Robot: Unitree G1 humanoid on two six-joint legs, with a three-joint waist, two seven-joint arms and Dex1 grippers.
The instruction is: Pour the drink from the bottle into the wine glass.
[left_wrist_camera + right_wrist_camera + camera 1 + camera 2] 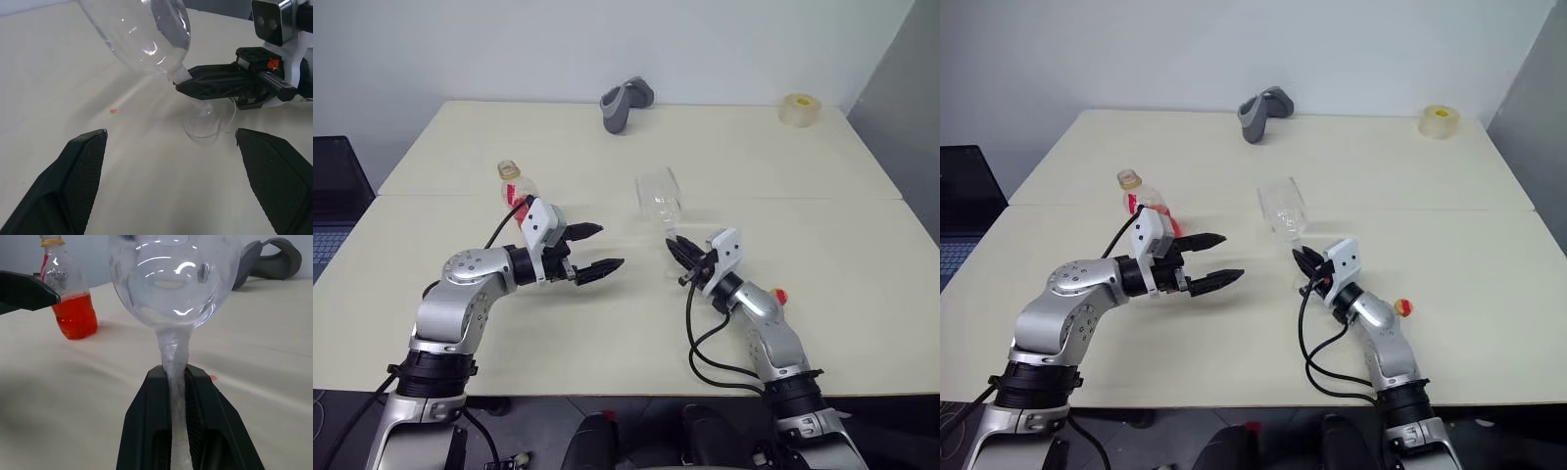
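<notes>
Black fingers (161, 426) of the right gripper (677, 253) are clenching the wine glass (660, 196) stem near the table (822, 294) middle. Right wrist view is showing the drink (75, 313) in the bottle (516, 186). Left gripper (591, 249) is hanging released beside it. Gray object (626, 102) is lying at the far edge.

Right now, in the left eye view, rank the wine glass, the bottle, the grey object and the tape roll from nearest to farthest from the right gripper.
1. Wine glass: stem clamped in the right gripper.
2. Bottle: off to the left, behind the left gripper.
3. Grey object: far edge, middle.
4. Tape roll: far right corner.
The last two are not too close to call.
</notes>
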